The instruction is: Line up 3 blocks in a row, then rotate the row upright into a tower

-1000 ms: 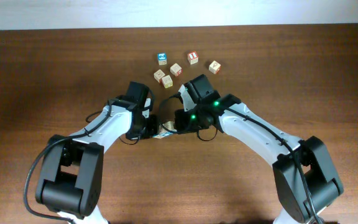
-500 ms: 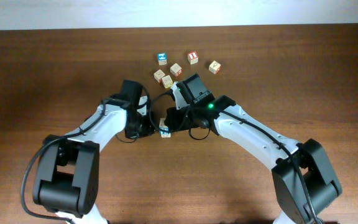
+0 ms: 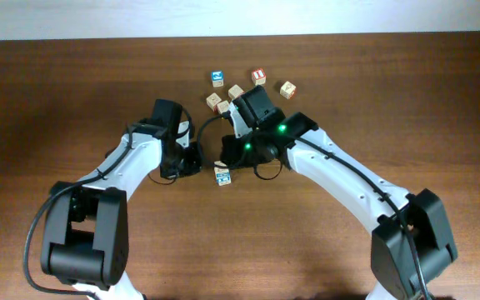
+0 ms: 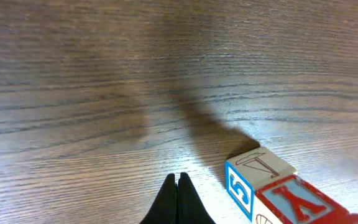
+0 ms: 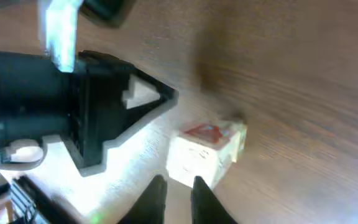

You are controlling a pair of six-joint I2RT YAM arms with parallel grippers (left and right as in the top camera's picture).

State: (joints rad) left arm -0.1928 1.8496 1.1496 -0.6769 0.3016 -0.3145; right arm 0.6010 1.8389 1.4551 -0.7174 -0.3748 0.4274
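wooden block (image 3: 222, 176) flat, skewed; left tool (image 4: 178, 182) closed empty, right tool (image 5: 176, 186) ajar, empty.

I see the left arm (image 3: 132, 167) and the right arm (image 3: 340, 175) both reaching forward and bent inward, with the two wrists low and near each other. The left gripper (image 4: 178, 190) has its fingers pressed together into one point. The right gripper (image 5: 178, 194) keeps a narrow gap between its fingers.
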